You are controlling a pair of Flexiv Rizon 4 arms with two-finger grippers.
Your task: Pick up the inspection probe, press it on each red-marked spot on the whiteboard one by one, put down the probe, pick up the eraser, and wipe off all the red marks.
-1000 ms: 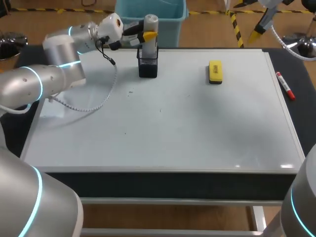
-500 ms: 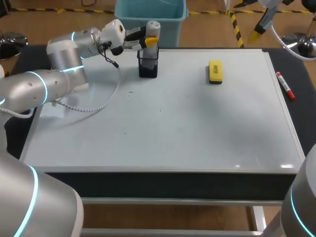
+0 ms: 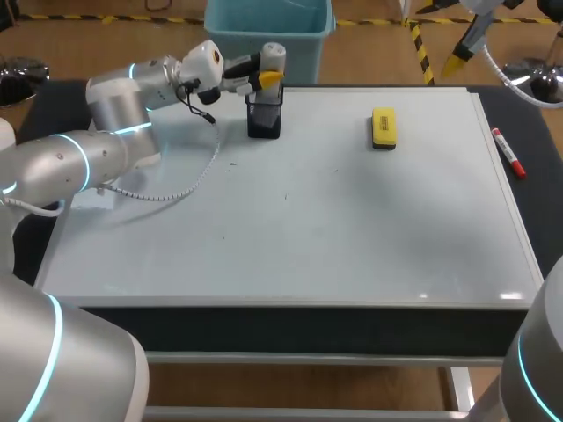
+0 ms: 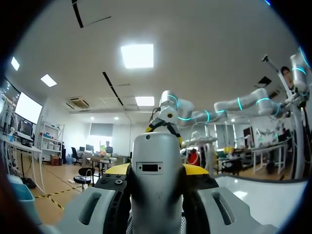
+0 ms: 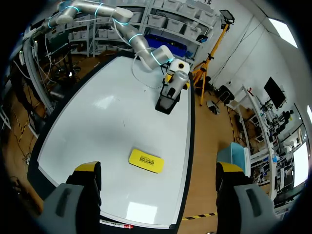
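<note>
This is a robotics lab: two silver robot arms with glowing blue rings, the left arm (image 3: pixel 97 149) and the right arm (image 3: pixel 538 360), stand at one bench (image 3: pixel 308 323) set up as a test rig. A whiteboard (image 3: pixel 352 229) lies flat on the bench, carrying a yellow eraser (image 3: pixel 383 127) and a black cup (image 3: pixel 264 116), with a red marker (image 3: pixel 508 152) just beside its right edge. The left arm holds a grey probe (image 3: pixel 273 54) with its lower part inside the cup, and a white cable (image 3: pixel 176 189) trails from its wrist onto the board.
</note>
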